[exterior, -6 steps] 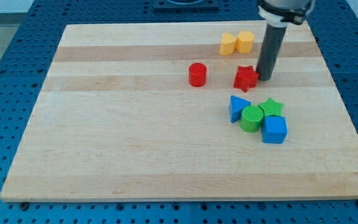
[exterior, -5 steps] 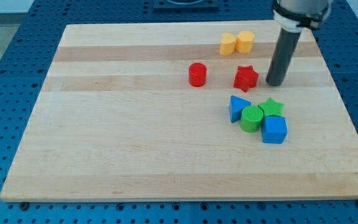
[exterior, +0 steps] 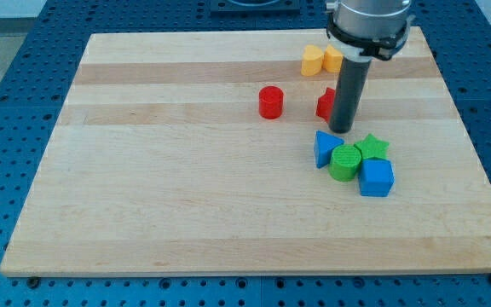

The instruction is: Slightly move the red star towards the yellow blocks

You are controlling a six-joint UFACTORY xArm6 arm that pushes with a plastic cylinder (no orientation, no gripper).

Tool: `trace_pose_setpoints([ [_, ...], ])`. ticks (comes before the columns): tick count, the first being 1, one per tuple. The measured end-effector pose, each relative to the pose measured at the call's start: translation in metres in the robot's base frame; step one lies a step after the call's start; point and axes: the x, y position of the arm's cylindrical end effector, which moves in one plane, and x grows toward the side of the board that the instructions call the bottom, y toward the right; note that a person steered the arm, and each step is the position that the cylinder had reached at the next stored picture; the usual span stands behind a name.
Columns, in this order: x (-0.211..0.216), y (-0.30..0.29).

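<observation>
Your rod carries no pincer, so no grip state applies. My tip [exterior: 341,130] rests on the wooden board [exterior: 186,188], touching the red star [exterior: 324,103] (mostly hidden behind the rod) at its lower edge. Above the tip sit two yellow blocks [exterior: 313,60]; the red cylinder [exterior: 270,102] lies left; the blue triangle [exterior: 326,147], green cylinder [exterior: 344,162], green star [exterior: 371,147] and blue cube [exterior: 377,177] cluster just below.

No writing, label, brand, number or sign can be read anywhere in the view.
</observation>
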Motion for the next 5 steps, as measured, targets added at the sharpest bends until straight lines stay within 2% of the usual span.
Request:
trace_pose_setpoints([
  [1, -0.017, 0.0],
  [2, -0.016, -0.001],
  [3, -0.009, -0.056],
  [5, 0.027, -0.076],
])
